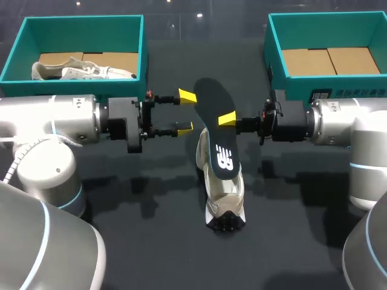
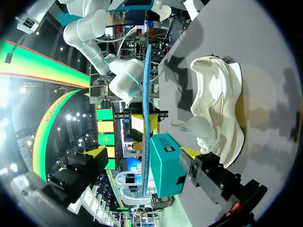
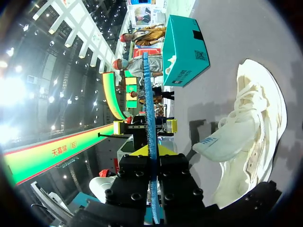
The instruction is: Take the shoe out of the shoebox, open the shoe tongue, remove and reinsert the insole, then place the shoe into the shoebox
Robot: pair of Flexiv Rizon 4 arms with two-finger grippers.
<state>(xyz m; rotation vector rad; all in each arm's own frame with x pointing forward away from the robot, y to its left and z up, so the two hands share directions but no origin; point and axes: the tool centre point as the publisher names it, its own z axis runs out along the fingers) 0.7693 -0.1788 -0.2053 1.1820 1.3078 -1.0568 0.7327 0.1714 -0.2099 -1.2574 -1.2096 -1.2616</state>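
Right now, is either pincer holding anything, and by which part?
Right pincer is shut on the flat black insole, gripping its side edge about mid-length. Left pincer is open, holding nothing.

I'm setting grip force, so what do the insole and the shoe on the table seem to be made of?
The insole is probably foam: thin, with a matte black fabric-like top and a blue edge in the wrist views. The shoe looks like soft cream textile, perhaps with suede-like panels, matte and creased.
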